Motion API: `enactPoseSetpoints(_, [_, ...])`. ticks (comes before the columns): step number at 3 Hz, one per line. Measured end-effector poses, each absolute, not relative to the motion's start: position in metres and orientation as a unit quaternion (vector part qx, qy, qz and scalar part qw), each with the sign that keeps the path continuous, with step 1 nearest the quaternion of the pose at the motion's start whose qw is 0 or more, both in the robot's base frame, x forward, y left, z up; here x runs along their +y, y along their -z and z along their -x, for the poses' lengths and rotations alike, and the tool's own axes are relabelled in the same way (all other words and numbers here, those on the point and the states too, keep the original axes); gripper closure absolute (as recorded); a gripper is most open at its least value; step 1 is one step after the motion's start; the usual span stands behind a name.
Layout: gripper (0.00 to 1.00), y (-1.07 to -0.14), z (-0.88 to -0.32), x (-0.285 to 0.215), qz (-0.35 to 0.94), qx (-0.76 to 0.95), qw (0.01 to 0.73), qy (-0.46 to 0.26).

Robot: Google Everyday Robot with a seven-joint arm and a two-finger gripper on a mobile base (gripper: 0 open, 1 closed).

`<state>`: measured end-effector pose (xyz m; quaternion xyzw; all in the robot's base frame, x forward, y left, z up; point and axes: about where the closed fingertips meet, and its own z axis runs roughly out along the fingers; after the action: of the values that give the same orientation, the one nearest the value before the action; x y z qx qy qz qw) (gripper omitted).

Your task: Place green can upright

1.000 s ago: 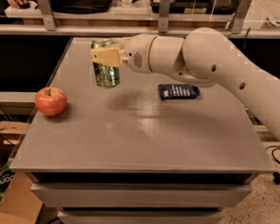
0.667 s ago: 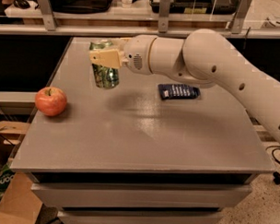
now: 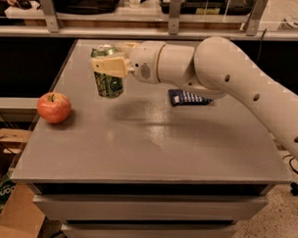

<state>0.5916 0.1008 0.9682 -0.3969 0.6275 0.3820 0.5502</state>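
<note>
the pincer (image 3: 106, 56), closed around the green can (image 3: 109, 85), holds it upright at about 10 o'clock over the table (image 3: 153, 150), so the placing step seems in hand, and next it should lower gently, then open without tipping it.

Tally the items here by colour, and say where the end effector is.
Green: 1, the can, gripped by the end effector above the table
Red: 1, the apple
Blue: 1, the packet
Total: 3
</note>
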Motion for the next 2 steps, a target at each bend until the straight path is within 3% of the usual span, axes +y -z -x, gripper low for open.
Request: enactPoseSetpoints(2, [1.0,-0.9619,-0.5755,0.1112,0.399,0.601,0.576,-0.384])
